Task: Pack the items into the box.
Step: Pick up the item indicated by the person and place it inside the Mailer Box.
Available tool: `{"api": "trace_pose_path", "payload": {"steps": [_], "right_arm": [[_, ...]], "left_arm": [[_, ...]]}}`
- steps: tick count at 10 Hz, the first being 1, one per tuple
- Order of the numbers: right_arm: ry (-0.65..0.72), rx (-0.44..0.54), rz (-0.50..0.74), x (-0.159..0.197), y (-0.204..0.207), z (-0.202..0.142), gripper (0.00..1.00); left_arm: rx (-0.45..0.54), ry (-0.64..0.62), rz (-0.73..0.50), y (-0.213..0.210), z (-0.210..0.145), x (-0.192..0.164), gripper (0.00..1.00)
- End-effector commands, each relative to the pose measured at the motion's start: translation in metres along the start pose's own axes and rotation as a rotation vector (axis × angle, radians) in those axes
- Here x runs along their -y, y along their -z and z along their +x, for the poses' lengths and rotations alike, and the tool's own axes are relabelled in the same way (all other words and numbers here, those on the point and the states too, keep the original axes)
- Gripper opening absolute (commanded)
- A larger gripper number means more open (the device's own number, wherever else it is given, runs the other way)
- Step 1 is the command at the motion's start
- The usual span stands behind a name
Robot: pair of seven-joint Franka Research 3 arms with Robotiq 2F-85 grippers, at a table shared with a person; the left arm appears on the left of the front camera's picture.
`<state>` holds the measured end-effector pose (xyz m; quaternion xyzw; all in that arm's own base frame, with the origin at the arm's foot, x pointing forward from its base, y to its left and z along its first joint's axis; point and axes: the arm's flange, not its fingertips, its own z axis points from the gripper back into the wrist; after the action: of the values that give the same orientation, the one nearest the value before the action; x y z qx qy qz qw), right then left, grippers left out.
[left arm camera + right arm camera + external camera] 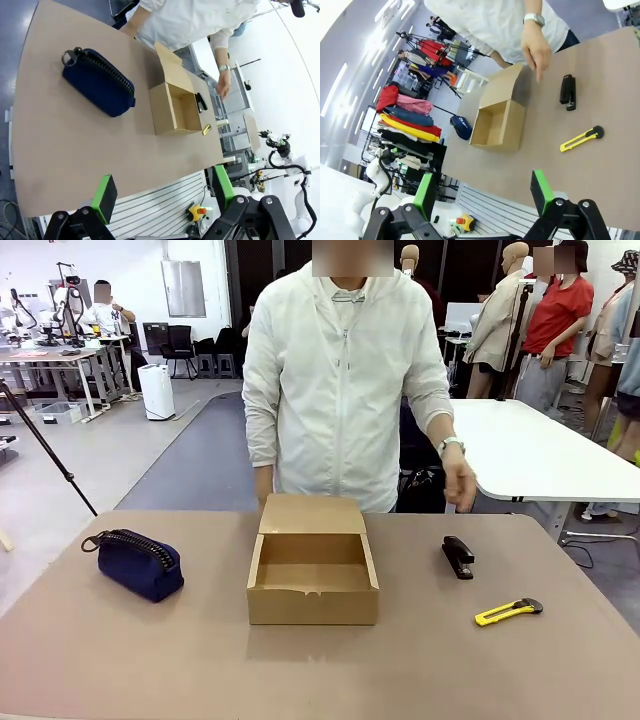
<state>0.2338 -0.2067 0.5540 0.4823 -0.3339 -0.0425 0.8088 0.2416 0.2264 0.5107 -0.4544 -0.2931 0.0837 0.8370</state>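
Beyond the left tool, the box partly hides the stapler behind its far wall. The knife next to it is a yellow sliver, too small to make out. Far ahead of the right tool, the pouch lies behind the box with only one rounded end showing. To that tool's right, the picture's edge cuts off the surface.
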Motion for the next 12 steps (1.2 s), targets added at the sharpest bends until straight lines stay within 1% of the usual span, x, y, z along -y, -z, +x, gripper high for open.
{"api": "trace_pose_path", "payload": {"steps": [1, 7, 8, 9, 10, 12], "right_arm": [[-0.031, 0.012, 0.016, 0.000, -0.002, 0.000, 1.00], [-0.031, 0.012, 0.016, 0.000, -0.002, 0.000, 1.00], [-0.004, -0.002, -0.008, 0.001, -0.003, -0.002, 1.00], [-0.040, -0.083, -0.058, -0.011, 0.019, 0.002, 1.00], [-0.132, -0.207, -0.108, -0.029, 0.049, 0.005, 1.00], [-0.341, -0.503, -0.325, -0.060, 0.115, -0.009, 1.00]], "left_arm": [[0.007, 0.019, -0.020, -0.001, -0.001, -0.001, 1.00], [0.007, 0.019, -0.020, -0.001, -0.001, -0.001, 1.00], [0.007, 0.019, -0.020, -0.001, -0.001, -0.001, 1.00], [0.007, 0.019, -0.020, -0.001, -0.001, -0.001, 1.00], [0.007, 0.019, -0.020, -0.001, -0.001, -0.001, 1.00], [0.007, 0.019, -0.020, -0.001, -0.001, -0.001, 1.00]]}}
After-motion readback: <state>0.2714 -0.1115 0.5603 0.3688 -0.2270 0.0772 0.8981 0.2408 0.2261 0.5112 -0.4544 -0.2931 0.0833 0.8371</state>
